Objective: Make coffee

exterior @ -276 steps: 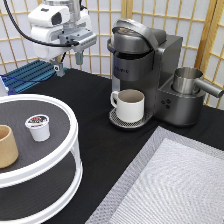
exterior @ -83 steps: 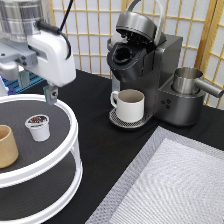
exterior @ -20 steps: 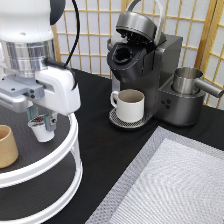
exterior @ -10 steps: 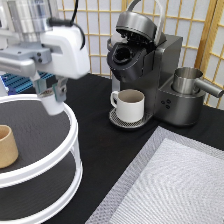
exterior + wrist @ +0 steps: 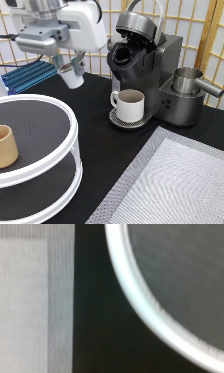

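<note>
My gripper [image 5: 70, 70] hangs in the air above the far edge of the white round stand [image 5: 60, 150], shut on the coffee pod [image 5: 71, 76], a small white tapered cup tilted between the fingers. To its right in the exterior view stands the dark coffee machine [image 5: 155, 75] with its lid [image 5: 137, 22] raised and the pod chamber [image 5: 122, 54] open. A white handled mug [image 5: 130, 105] sits on the machine's drip tray. The wrist view shows only the stand's white rim [image 5: 145, 313], the black table and a grey mat.
A tan handleless cup [image 5: 6, 146] rests on the stand's upper shelf at the exterior view's left. A steel pitcher [image 5: 187, 80] sits at the machine's right. A grey mat [image 5: 175, 185] covers the bottom right. A blue rack [image 5: 27, 77] lies at the back left.
The gripper closed on the coffee pod on the stand's shelf, lifted it, and has carried it up and to the exterior view's right, toward the machine. The machine's lid was opened earlier.
</note>
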You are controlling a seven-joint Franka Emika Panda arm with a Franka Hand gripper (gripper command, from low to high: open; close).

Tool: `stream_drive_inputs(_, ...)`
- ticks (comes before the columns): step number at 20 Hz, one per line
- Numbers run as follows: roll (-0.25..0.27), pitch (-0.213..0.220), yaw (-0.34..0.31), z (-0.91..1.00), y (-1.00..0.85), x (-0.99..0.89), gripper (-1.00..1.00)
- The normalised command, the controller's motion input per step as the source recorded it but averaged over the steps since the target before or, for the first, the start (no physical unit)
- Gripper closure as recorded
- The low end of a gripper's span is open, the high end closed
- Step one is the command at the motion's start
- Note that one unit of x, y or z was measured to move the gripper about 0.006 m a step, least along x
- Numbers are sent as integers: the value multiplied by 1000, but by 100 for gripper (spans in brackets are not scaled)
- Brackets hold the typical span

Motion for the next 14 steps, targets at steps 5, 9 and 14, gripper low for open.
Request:
stream_drive_inputs(5, 270, 41, 73, 539, 345, 473, 100)
stream_drive_inputs(9, 291, 44, 100, 483, 269, 242, 100)
stream_drive_inputs(14, 283, 81, 131, 473, 234, 187, 100)
